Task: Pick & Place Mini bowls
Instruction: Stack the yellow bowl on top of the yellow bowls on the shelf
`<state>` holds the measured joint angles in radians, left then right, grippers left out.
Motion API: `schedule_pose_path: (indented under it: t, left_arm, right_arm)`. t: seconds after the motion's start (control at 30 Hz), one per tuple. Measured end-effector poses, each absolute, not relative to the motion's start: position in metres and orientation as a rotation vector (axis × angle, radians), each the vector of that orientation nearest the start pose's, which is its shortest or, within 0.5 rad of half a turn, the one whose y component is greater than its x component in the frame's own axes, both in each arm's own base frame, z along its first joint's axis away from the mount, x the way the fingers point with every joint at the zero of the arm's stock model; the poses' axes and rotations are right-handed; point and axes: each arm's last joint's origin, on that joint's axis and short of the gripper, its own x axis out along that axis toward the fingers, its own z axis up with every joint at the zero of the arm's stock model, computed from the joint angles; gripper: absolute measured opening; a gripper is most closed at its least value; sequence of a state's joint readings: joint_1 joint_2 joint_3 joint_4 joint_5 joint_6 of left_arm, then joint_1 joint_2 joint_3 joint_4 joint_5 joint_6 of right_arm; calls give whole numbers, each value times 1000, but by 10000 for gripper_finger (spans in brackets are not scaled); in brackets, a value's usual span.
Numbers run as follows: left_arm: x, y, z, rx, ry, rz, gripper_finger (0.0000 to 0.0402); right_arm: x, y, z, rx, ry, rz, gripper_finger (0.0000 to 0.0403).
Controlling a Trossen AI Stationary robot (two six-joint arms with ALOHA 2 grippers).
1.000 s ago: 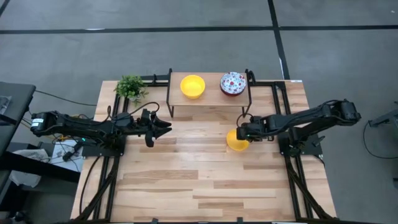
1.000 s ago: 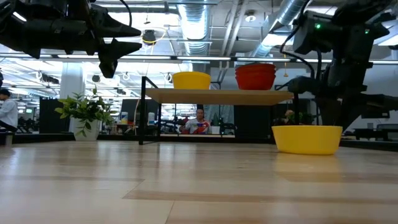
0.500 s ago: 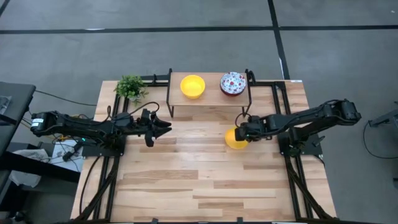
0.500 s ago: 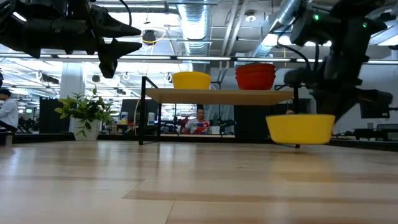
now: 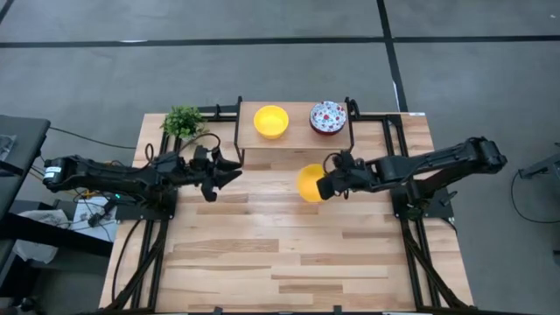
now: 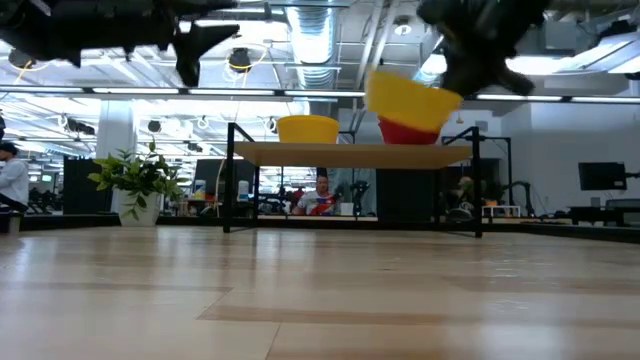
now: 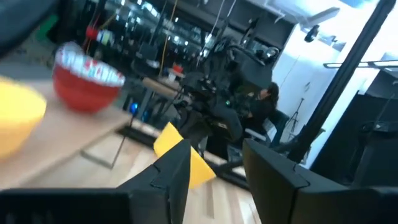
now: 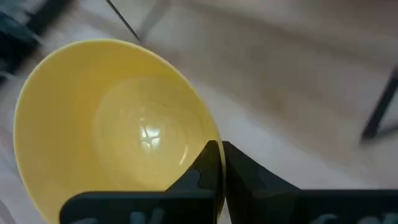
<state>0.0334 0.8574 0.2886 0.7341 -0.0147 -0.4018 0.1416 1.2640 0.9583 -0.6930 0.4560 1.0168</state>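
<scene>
A plain yellow mini bowl (image 5: 308, 183) hangs in the air in front of the shelf, with my right gripper (image 5: 322, 185) shut on it; the low view shows it tilted (image 6: 410, 98), level with the shelf top. Another yellow mini bowl (image 5: 270, 121) and a white floral mini bowl (image 5: 328, 117) stand on their bases on the raised wooden shelf (image 5: 297, 138). My left gripper (image 5: 229, 166) hovers open at the table's left, pointing toward the held bowl (image 7: 185, 160), nothing between its fingers. My right gripper pinches the yellow bowl's rim (image 8: 210, 138), one finger (image 8: 205, 165) inside the bowl and the other outside. The fingers slant down from the table's right side. The bowl is lifted clear of the table and tilted, its opening turned partly toward the gripper.
A small potted plant (image 5: 184, 122) stands at the far left corner. The shelf's black legs (image 6: 232, 180) stand on the table's far middle. The bare wooden tabletop (image 5: 289, 254) spreads across the near half. People and room fittings show beyond the table in the low view.
My right gripper has risen with the yellow bowl and carried it toward the table's left, rolling as it went. The bowl, which stood on the table a second ago, is now lifted clear to shelf height and tipped. My left gripper has risen slightly.
</scene>
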Motion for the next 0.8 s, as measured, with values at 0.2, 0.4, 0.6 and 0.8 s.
schedule_pose_path:
  t: [0.2,0.4,0.6,0.8]
  left_arm:
    - [186,7,267,-264,-258,14,181]
    - [194,8,288,-141,-304,66,222]
    - [211,11,303,-36,-303,163,239]
    - [230,13,320,57,-309,233,236]
  right_arm:
    - [250,33,296,402,522,-743,0]
    - [257,34,324,171,360,-810,0]
    - [266,24,350,-60,267,-869,0]
    - [271,11,370,-266,231,-972,0]
